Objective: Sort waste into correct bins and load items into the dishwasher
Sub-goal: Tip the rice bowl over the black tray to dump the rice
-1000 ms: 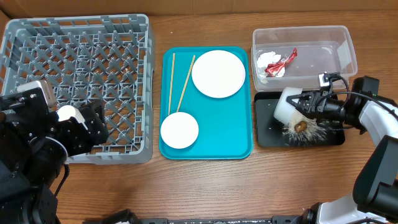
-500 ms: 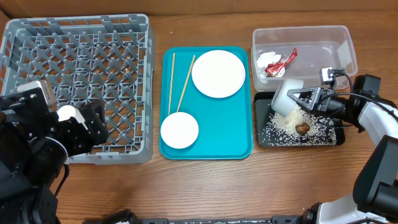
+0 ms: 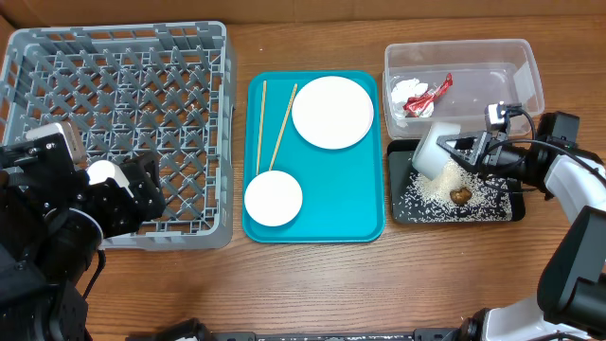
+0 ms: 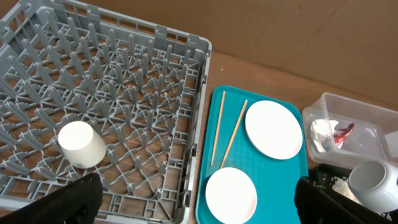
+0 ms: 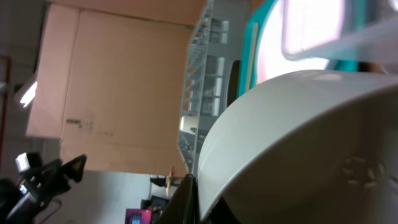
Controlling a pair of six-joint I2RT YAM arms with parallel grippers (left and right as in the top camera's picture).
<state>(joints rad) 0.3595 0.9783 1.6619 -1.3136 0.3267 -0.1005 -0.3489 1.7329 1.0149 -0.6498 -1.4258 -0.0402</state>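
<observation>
- Where the right gripper (image 3: 462,152) meets the bowl (image 3: 436,150), its jaws are seen clamped on the rim, and the bowl is held tilted above the left part of the black tray (image 3: 396,214) at the right of the overhead frame.
- In the right wrist view, most of the frame is filled by the bowl's pale curved wall.
- Below the bowl, loose rice (image 3: 431,192) is scattered over the black tray, with a heap near the middle; a brown chunk (image 3: 460,195) is lodged in that heap.
- Just above the black tray, a clear tub (image 3: 530,80) is placed at the upper right, and a red-and-white wrapper (image 3: 424,95) is contained in its left end.
- At the lower left, the left gripper (image 4: 198,186) is held with its jaws spread wide and nothing between them, its dark fingers (image 4: 68,202) framing the bottom corners of the left wrist view.
- Beneath it, a white cup (image 4: 81,144) is lodged upside down in the grey dish rack (image 3: 123,85), near the rack's lower edge.
- Between rack and bins, a teal tray (image 3: 331,189) is laid on the table (image 3: 312,284); a plate (image 3: 332,112) is set at its upper right, a small dish (image 3: 273,199) at its lower left, and two chopsticks (image 3: 276,128) along its left side.
</observation>
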